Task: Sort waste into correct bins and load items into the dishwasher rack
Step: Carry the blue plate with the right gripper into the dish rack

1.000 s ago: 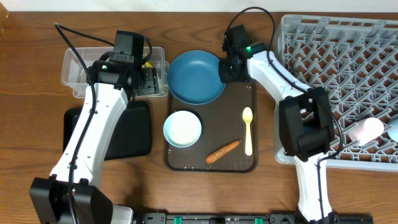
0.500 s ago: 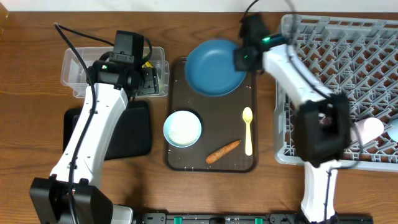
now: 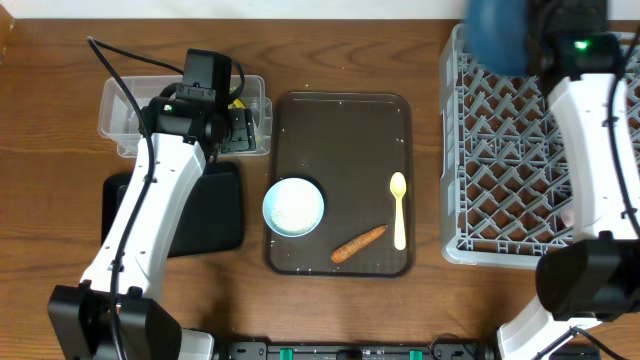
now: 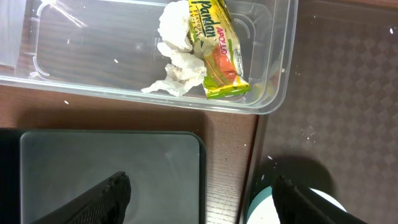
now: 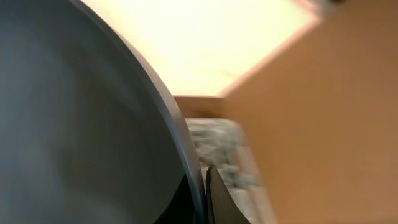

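My right gripper [image 3: 542, 28] is shut on the rim of the dark blue plate [image 3: 503, 36], holding it raised and tilted over the far left corner of the grey dishwasher rack [image 3: 500, 160]. The right wrist view shows the plate [image 5: 81, 124] pinched between the fingers [image 5: 203, 193]. My left gripper [image 4: 202, 199] is open and empty above the black bin [image 4: 106, 174], near the clear bin [image 4: 273, 87] that holds the wrapper [image 4: 217, 46] and tissue [image 4: 177, 62]. The white bowl [image 3: 294, 207], spoon [image 3: 398, 210] and carrot piece [image 3: 358, 243] lie on the tray. The cups are hidden.
The dark brown tray [image 3: 340, 120] lies between the bins and the rack. The clear bin [image 3: 125, 110] is at the back left, the black bin [image 3: 215, 215] in front of it. My right arm stretches over the rack's right side.
My right gripper has lifted the blue plate off the tray's far end and carried it right and up, over the rack's far left corner. The left arm has not moved.
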